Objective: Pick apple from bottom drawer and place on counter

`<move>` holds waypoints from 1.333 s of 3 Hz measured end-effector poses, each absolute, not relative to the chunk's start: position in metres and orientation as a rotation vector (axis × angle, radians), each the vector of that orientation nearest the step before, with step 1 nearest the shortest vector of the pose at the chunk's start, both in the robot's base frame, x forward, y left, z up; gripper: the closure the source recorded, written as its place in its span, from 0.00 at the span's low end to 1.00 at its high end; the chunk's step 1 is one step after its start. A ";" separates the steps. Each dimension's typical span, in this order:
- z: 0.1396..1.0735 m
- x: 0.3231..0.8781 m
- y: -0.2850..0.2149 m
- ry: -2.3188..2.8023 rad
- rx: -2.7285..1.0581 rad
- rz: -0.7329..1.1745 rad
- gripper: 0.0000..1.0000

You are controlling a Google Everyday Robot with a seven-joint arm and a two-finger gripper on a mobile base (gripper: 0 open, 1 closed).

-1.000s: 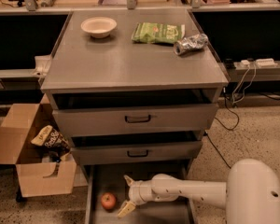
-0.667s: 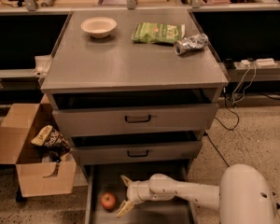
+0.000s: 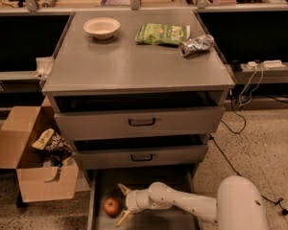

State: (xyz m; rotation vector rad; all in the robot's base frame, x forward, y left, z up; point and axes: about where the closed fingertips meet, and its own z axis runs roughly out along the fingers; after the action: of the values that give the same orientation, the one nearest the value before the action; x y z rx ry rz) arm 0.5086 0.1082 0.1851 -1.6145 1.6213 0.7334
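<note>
The apple (image 3: 111,206), small and red-orange, lies on the floor of the pulled-out bottom drawer (image 3: 156,179), near its left wall. My gripper (image 3: 121,203) reaches into the drawer from the right on a white arm. Its two pale fingers are spread open, one above and one below, just to the right of the apple and very close to it. The counter (image 3: 134,63) is the flat grey top of the cabinet above.
On the counter stand a cream bowl (image 3: 102,27), a green snack bag (image 3: 162,33) and a crushed silver can (image 3: 196,45). Two upper drawers with black handles (image 3: 141,122) stick out slightly. An open cardboard box (image 3: 36,159) with snack packets sits at the left on the floor.
My gripper has moved a little to the left along the drawer, closer to the apple. The apple has not moved.
</note>
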 end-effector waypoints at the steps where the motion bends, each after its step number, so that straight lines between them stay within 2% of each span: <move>1: 0.172 0.506 0.118 1.609 -1.626 0.734 0.00; 4: 0.145 0.508 0.142 1.636 -1.611 0.789 0.00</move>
State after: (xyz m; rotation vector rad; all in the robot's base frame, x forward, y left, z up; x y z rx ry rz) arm 0.5082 0.1425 0.1451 -1.6108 1.6356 0.7891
